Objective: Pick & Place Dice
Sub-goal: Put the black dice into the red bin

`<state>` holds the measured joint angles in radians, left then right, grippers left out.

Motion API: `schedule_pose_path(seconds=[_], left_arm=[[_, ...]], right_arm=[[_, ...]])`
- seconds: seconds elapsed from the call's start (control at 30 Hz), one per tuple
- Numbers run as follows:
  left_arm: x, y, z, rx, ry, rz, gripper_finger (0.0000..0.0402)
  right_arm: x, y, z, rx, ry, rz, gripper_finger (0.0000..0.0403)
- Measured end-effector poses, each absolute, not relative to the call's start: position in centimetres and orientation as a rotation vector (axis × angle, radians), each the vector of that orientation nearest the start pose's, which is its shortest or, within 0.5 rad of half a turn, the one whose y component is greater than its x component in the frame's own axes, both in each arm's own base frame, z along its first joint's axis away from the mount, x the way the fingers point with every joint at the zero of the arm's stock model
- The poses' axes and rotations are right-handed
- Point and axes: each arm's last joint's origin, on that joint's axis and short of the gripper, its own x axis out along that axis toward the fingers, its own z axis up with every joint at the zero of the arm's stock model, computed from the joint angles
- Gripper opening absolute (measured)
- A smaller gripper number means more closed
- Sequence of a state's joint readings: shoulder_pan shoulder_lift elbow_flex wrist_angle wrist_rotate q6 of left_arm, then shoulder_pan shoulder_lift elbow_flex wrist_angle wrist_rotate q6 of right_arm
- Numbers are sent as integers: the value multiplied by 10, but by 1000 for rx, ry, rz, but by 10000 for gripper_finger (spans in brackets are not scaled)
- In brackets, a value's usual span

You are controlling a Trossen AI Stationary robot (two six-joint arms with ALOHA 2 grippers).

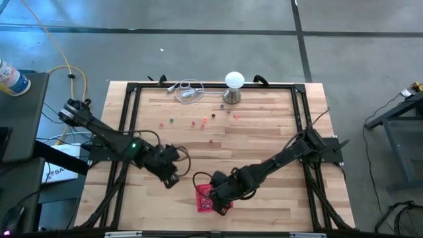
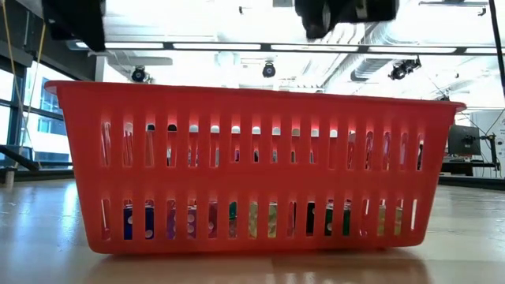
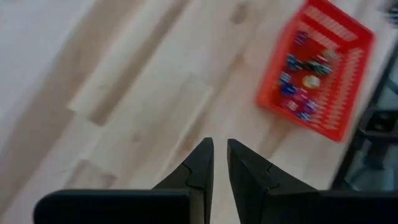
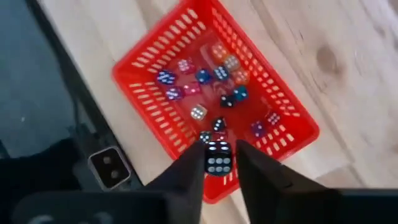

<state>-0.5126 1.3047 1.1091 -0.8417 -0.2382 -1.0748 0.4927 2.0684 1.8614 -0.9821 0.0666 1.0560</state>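
We note the right gripper (image 4: 219,163) above the near edge of the red basket (image 4: 149,56), its fingers (image 4: 186,171) closed on one black die (image 4: 218,157) with white pips. The die sits clamped between the fingertips, held over the basket rim.

In the high view the right gripper (image 1: 221,192) is over the basket (image 1: 201,199), which stands near the front edge of the bench (image 1: 264,125), roughly at its middle. Inside the basket we see a loose scatter of dice (image 4: 214,78) in blue, pink, orange, purple, teal and pale colours lying on its floor. Through the side slots in the low view the same dice (image 2: 237,219) show as a row of coloured pieces along the bottom of the basket (image 2: 260,170).

More dice (image 1: 198,122) lie spread over the far half of the bench, well apart from the basket. They are too small to count reliably. A white ball-topped stand (image 1: 234,84) and a coiled cable (image 1: 188,91) sit at the far edge.

The left gripper (image 1: 168,175) hangs over bare wood just left of the basket. Its fingers (image 3: 202,168) are nearly together, a narrow gap between them, holding nothing. From its wrist view the basket (image 3: 348,68) lies off to one side.
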Motion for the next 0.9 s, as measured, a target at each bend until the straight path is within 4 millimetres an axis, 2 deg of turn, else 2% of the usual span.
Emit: schedule_pose_path(seconds=[0.2, 0.47, 0.6, 0.9], left_arm=[[218, -136, 282, -564, 999, 222, 41], [213, -143, 282, -531, 1007, 192, 41], [213, -143, 282, -513, 1008, 181, 41], [211, -148, 283, -504, 993, 168, 41]], right_arm=[[391, 202, 247, 679, 1230, -242, 154], [395, 200, 248, 695, 1200, -232, 247], [398, 198, 249, 699, 1171, -245, 262], [401, 199, 247, 695, 1135, -257, 259]])
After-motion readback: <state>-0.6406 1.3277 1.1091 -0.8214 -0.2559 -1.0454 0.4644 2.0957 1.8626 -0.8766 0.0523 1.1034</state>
